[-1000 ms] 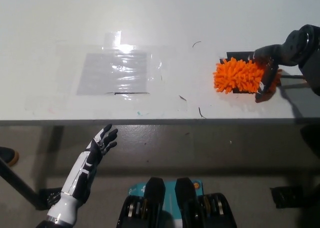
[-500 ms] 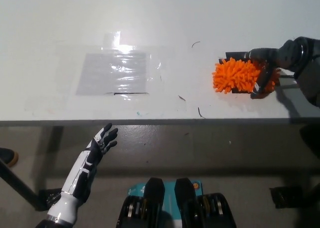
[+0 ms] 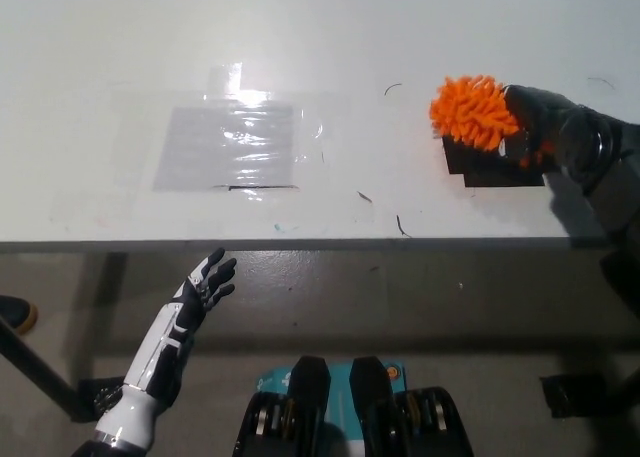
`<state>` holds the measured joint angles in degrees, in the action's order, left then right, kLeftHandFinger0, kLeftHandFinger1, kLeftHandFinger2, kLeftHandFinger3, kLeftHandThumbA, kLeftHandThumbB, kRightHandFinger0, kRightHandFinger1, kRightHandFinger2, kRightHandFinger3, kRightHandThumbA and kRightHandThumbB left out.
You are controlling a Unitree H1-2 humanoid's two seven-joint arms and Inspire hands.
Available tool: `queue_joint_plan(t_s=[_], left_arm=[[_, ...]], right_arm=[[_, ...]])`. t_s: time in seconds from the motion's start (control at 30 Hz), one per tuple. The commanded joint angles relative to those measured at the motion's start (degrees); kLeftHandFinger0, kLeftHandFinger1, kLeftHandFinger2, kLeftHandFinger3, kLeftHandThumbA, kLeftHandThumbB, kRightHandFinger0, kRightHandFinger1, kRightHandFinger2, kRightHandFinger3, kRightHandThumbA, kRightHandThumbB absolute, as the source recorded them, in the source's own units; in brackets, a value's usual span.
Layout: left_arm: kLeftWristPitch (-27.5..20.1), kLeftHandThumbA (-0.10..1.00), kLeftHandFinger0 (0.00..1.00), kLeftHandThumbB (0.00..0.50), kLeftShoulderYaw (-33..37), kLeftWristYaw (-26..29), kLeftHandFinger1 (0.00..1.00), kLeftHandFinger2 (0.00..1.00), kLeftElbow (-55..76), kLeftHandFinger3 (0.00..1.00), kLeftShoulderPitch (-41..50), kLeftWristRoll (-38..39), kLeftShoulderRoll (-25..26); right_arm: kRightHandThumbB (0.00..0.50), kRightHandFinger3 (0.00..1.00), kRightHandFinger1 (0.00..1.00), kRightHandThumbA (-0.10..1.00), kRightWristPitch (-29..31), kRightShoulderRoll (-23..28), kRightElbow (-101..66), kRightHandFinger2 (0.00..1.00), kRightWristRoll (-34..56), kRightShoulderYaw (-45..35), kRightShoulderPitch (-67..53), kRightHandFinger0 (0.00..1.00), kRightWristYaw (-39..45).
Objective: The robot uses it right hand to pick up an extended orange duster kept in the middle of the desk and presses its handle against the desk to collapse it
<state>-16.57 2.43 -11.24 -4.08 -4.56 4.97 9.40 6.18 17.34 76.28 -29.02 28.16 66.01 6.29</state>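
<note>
The orange duster (image 3: pixel 472 111) shows as a fluffy orange head at the right of the white desk (image 3: pixel 330 37), lifted above a flat black patch. My black right hand (image 3: pixel 545 127) is closed on it from the right side; the handle is hidden behind the hand. My white left hand (image 3: pixel 200 292) hangs below the desk's front edge at the lower left, fingers spread, holding nothing.
A rectangle of clear tape or plastic film (image 3: pixel 235 142) lies on the desk left of centre. Small dark marks (image 3: pixel 365 197) dot the surface near the front edge (image 3: pixel 300 244). Floor shows below the desk.
The right hand has raised the duster off the desk and tilted it upward; the orange head now sits higher and farther back. The left hand has not moved.
</note>
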Motion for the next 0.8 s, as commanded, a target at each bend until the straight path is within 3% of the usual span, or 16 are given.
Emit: queue_joint_plan(t_s=[0.0,0.03,0.1,0.13,0.17,0.3,0.4,0.5,0.53,0.57,0.67,0.7,0.77], left_arm=[[-0.64,0.98,1.00,0.065,-1.05,-0.30,1.00,1.00,1.57,1.00,-2.52,0.54,1.26],[-0.68,0.98,1.00,0.063,-1.04,-0.29,1.00,1.00,1.55,1.00,-2.52,0.44,1.29],[-0.68,0.98,1.00,0.063,-1.04,-0.29,1.00,1.00,1.55,1.00,-2.53,0.44,1.29],[-0.63,0.99,1.00,0.056,-1.05,-0.40,1.00,1.00,1.55,1.00,-2.60,0.62,1.35],[-0.56,1.00,1.00,0.062,-1.09,-0.53,1.00,1.00,1.48,1.00,-2.72,0.78,1.48],[-0.28,1.00,1.00,0.058,-1.17,-0.56,1.00,1.00,1.67,1.00,-2.62,1.04,1.49],[-0.17,1.00,1.00,0.049,-1.23,-0.26,1.00,1.00,1.73,1.00,-2.45,0.83,1.28],[-0.17,1.00,1.00,0.048,-1.24,-0.27,1.00,1.00,1.73,1.00,-2.45,0.82,1.27],[-0.63,1.00,1.00,0.046,-1.27,-0.29,1.00,1.00,1.38,1.00,-2.07,1.08,1.09],[-0.66,1.00,1.00,0.046,-1.28,-0.31,1.00,1.00,1.37,1.00,-2.08,1.09,1.09],[-0.61,1.00,1.00,0.046,-1.25,-0.46,1.00,1.00,1.40,1.00,-1.98,1.10,1.14],[-0.53,1.00,1.00,0.045,-1.28,-0.35,1.00,1.00,1.64,1.00,-1.69,0.89,1.15],[-0.22,1.00,1.00,0.049,-1.26,-0.38,1.00,1.00,1.86,1.00,-1.53,0.94,1.11]], right_arm=[[0.177,0.81,0.50,-0.10,11.38,-1.16,0.38,0.83,1.58,-4.11,1.35,0.10,-23.85],[0.177,0.76,0.48,-0.10,11.47,-1.11,0.44,0.82,1.60,-4.19,1.35,0.07,-23.91],[0.177,0.76,0.48,-0.10,11.60,-1.13,0.57,0.82,1.50,-4.24,1.37,0.07,-24.14],[0.127,0.73,0.45,-0.10,12.76,-0.83,0.66,0.83,1.90,-4.76,1.36,0.01,-24.45],[0.119,0.70,0.42,-0.10,14.70,-0.10,0.69,0.81,2.69,-5.67,1.44,0.00,-24.87],[0.111,0.72,0.41,-0.10,15.50,0.13,0.69,0.82,2.83,-6.70,1.73,0.00,-24.93],[0.100,0.76,0.32,-0.10,16.02,0.46,-1.53,0.76,5.97,-11.15,4.32,0.00,-26.43],[0.101,0.77,0.31,-0.10,16.35,0.35,-1.30,0.76,5.28,-11.96,4.35,0.00,-26.58],[0.102,0.87,0.32,-0.10,15.98,0.58,-4.36,0.75,6.44,-14.44,7.49,0.00,-28.12],[0.102,0.88,0.32,-0.10,15.94,0.56,-4.42,0.75,6.23,-14.70,7.60,0.00,-28.22],[0.131,0.72,0.26,-0.10,15.66,0.44,-6.19,0.71,5.59,-16.06,9.29,0.00,-29.64],[0.138,0.64,0.22,-0.10,17.58,0.09,-8.00,0.65,6.56,-17.54,11.36,0.00,-30.03],[0.151,0.67,0.23,-0.10,16.98,-0.53,-9.68,0.66,6.97,-19.01,12.49,0.00,-30.80]])
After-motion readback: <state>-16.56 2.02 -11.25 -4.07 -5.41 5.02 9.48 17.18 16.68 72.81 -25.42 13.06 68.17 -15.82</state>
